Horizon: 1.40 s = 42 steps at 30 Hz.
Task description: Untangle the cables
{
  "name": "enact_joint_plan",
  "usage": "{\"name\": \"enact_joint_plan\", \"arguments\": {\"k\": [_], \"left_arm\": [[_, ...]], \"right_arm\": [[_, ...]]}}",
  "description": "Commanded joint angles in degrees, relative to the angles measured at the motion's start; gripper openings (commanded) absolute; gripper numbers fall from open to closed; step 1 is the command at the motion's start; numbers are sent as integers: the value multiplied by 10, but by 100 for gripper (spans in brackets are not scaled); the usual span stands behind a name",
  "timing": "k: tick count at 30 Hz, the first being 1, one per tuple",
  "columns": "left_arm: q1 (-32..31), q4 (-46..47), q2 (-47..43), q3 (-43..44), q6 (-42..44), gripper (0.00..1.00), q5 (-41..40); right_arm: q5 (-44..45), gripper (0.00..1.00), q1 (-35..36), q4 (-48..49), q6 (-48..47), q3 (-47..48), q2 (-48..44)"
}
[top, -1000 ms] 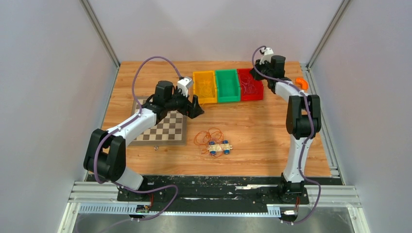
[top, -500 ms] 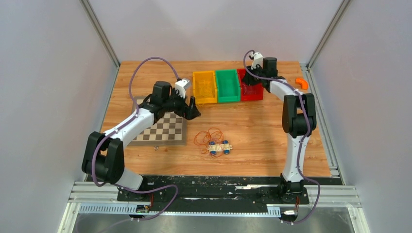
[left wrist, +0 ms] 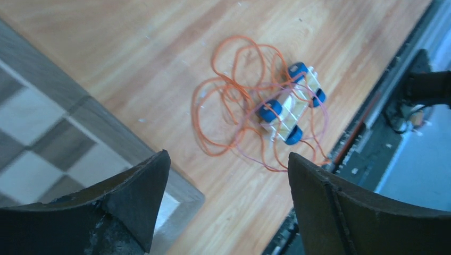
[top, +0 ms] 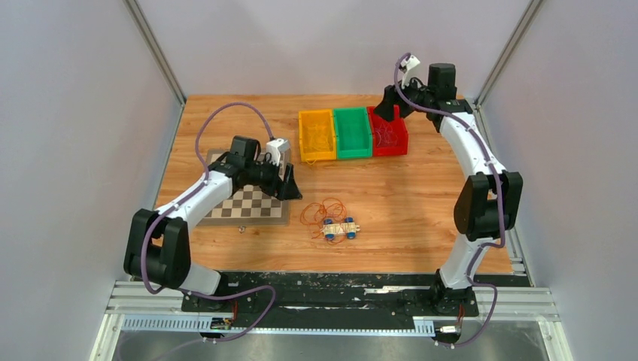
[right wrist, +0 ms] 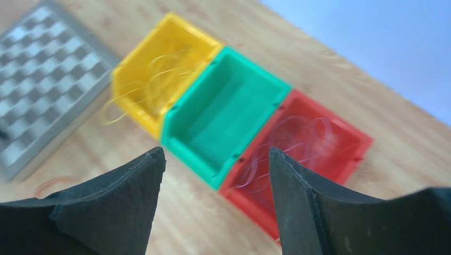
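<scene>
**Orange tangle lies loose at mid-table, both grippers empty**

The orange cables (top: 323,211) lie in a loose nest of overlapping loops on the wooden table (top: 406,203), near its front centre. Several strands run over and under a small toy cart (top: 341,229) with blue wheels, which sits at the near edge of the pile. Thin yellow loops (right wrist: 151,71) lie in the yellow bin (top: 317,156). Pale reddish loops (right wrist: 298,141) lie in the red bin (top: 389,151). The green bin (top: 353,154) between them looks empty.

The left gripper (left wrist: 226,159) hangs above the chessboard (top: 252,203) corner, angled toward the tangle, with its jaws wide and nothing between them. The right gripper (right wrist: 215,151) is high over the bins, its jaws parted and empty.

Judging by this, some yellow and red strands are sorted and the orange bundle is the step in hand. The next move calls for the left arm to come down on an outer loop clear of the cart. A pull on a strand snagged round the wheels would likely drag the toy along.
</scene>
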Motion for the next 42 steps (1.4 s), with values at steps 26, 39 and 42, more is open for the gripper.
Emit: {"name": "enact_joint_plan", "arguments": {"k": [26, 39, 42], "left_arm": [[0, 24, 73, -32, -53, 71, 98], [0, 29, 7, -50, -29, 82, 91], [1, 84, -66, -77, -21, 89, 81]], "right_arm": [[-168, 62, 196, -187, -153, -200, 83], [-194, 0, 222, -178, -150, -218, 34], [-202, 0, 221, -180, -134, -198, -25]]}}
